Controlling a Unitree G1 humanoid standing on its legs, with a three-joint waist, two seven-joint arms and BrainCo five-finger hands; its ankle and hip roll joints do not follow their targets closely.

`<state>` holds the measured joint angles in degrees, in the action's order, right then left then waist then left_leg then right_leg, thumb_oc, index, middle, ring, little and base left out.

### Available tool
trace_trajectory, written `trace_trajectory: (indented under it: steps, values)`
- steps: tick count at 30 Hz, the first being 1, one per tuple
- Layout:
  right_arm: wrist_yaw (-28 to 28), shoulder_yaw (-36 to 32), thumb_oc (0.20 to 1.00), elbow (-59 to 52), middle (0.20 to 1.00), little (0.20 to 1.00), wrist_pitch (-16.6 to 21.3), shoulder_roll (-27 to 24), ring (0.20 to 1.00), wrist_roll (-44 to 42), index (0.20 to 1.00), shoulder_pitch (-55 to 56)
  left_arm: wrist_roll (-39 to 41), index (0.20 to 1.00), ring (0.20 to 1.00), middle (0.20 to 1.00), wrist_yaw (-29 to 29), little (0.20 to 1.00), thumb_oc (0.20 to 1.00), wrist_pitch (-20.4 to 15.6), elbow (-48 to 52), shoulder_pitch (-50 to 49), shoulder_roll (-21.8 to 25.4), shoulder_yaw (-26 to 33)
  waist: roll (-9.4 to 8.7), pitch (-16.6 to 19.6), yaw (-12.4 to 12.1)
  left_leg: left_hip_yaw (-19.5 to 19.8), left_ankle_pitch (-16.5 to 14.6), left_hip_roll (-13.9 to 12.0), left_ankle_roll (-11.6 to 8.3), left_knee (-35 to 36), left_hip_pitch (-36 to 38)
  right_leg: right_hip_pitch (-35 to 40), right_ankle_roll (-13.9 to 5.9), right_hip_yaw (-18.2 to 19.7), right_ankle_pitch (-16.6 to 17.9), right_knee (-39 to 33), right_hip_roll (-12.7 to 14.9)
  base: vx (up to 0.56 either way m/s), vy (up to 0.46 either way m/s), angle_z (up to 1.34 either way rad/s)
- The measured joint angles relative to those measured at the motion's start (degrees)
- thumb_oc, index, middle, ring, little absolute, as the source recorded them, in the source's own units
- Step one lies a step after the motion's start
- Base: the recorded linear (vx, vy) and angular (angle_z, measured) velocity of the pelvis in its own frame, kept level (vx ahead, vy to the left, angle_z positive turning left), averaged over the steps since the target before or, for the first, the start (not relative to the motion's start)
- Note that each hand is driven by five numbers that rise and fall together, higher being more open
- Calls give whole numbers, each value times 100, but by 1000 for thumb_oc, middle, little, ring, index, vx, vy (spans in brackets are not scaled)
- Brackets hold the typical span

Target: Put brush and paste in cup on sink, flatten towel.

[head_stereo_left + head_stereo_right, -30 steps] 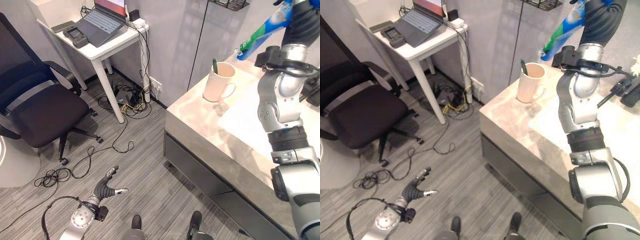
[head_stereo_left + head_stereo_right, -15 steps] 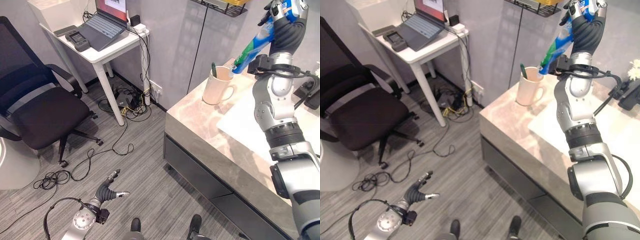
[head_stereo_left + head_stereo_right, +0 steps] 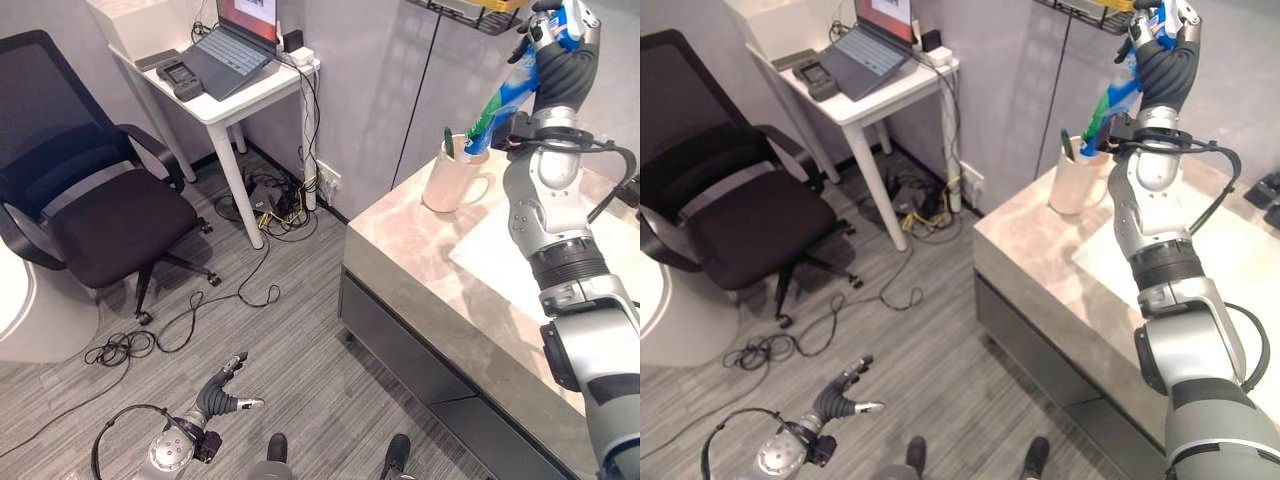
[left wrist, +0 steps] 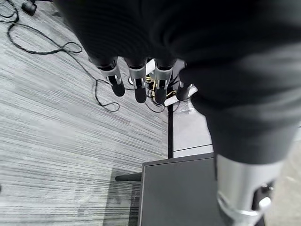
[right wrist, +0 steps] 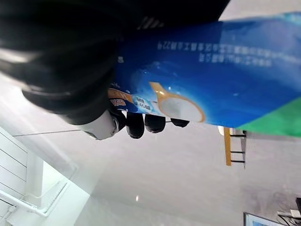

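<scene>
My right hand [image 3: 558,62] is raised over the counter's far corner, shut on a blue and green toothpaste tube [image 3: 505,95]. The tube slants down and its lower end reaches the mouth of a cream mug [image 3: 450,183]. A green toothbrush [image 3: 448,143] stands in that mug. In the right wrist view my fingers [image 5: 135,126] curl round the tube [image 5: 211,70]. A white towel [image 3: 515,250] lies on the marble counter [image 3: 410,250] to the right of the mug. My left hand [image 3: 222,388] hangs low over the floor, open, with its fingers [image 4: 138,84] straight.
A black office chair [image 3: 90,200] stands at the left. Behind it is a white table [image 3: 250,95] with a laptop [image 3: 240,55]. Cables [image 3: 270,205] lie on the floor under it. A wire shelf [image 3: 475,15] hangs on the wall above the mug.
The camera has shifted. My right hand has tilted the tube steeper and brought its lower end down from above the mug to the mug's mouth. The left hand stays low and open.
</scene>
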<state>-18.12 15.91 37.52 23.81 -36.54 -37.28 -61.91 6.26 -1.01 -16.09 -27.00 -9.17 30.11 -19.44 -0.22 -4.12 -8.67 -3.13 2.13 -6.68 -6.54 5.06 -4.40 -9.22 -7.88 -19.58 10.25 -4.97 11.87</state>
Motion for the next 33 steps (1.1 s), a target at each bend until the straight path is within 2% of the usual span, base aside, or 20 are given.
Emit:
trace_trajectory:
  steps: [5, 12, 18, 29, 33]
  values:
    - [-86, 26, 200, 179, 200, 200, 1, -123, 200, -1, 200, -211, -8, 1000, 1000, 1000, 2, 1000, 1000, 4, -197, 35, -2, -188, -1, 0, -15, 123, 18, -2, 1, 0, -103, -2, -3, -136, -13, 0, 9, 13, 0, 13]
    - [-178, 96, 200, 215, 200, 200, 0, -441, 200, 123, 200, -342, -9, 1000, 1000, 1000, 1, 1000, 1000, 3, -245, 128, -2, -206, 19, -9, -28, 314, 67, -14, -23, -2, -313, -86, -4, -317, -45, 0, 8, 18, -11, 13]
    - [-180, 98, 200, 212, 200, 200, 0, -505, 200, 236, 200, -399, -9, 1000, 1000, 1000, 1, 1000, 1000, 4, -245, 198, -2, -205, 47, -26, -24, 416, 76, -9, -26, -3, -365, -77, -11, -421, -71, 0, 16, 20, -4, 7]
    - [-201, 60, 200, 181, 200, 200, 0, -504, 200, 219, 200, -400, -71, 1000, 1000, 1000, 16, 1000, 1000, 2, -233, 306, -4, -218, 323, -191, 2, 415, 77, -5, -25, -2, -364, -77, -13, -421, -74, 0, 20, 0, 0, 0]
    - [-212, 60, 200, 126, 200, 200, 0, -505, 200, 233, 200, -401, -71, 1000, 1000, 1000, 17, 1000, 1000, 2, -226, 323, -18, -216, 330, -197, 15, 411, 77, -11, -25, -2, -362, -77, -13, -421, -74, 0, 14, 0, 0, 0]
